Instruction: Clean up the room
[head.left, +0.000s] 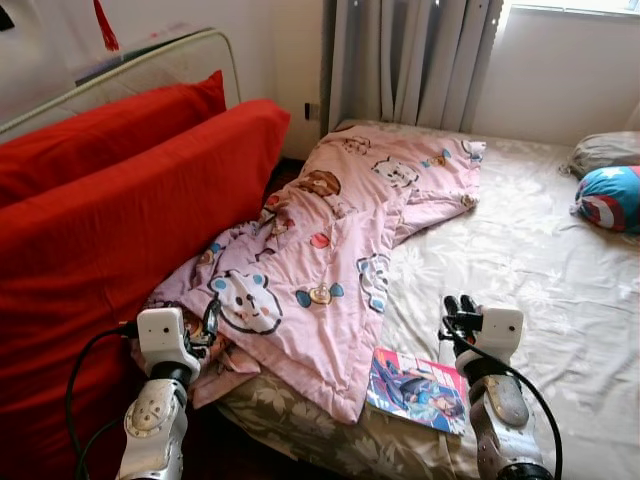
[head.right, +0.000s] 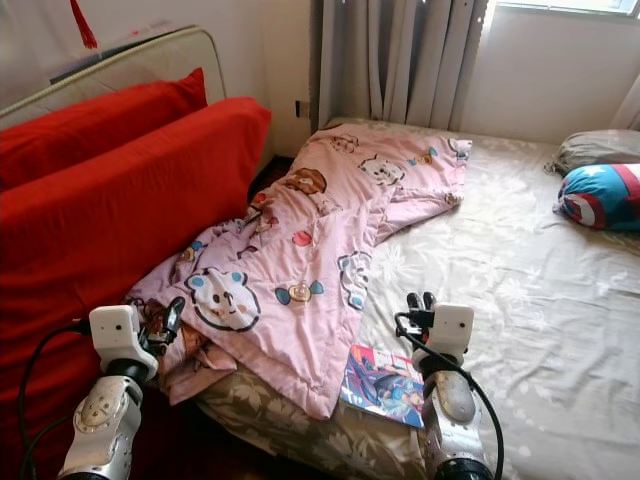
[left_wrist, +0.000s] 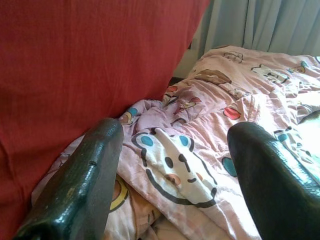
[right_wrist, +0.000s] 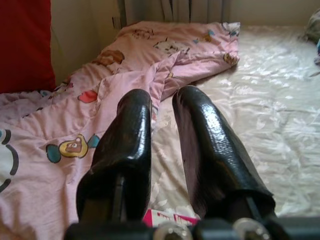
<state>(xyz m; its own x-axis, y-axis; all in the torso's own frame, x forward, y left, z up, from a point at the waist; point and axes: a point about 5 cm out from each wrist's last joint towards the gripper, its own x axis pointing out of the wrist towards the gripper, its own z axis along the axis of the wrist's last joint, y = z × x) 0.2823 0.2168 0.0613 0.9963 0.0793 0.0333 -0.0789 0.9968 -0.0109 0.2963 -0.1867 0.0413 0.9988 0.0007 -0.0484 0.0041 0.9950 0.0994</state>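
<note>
Blanket: the corner by the left claw bunches into folds; what lies under it is hidden.
Magazine: the corner away from the right claw slips under the blanket; cover print too small to read.
Round pillow: far beyond the right claw, cut by the picture's edge.
Red mattress: beside the left claw, lower part out of frame.

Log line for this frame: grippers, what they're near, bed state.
left gripper: open, over pink quilt corner | right gripper: nearly shut, empty, above bed beside comic book | quilt rumpled, unfolded
</note>
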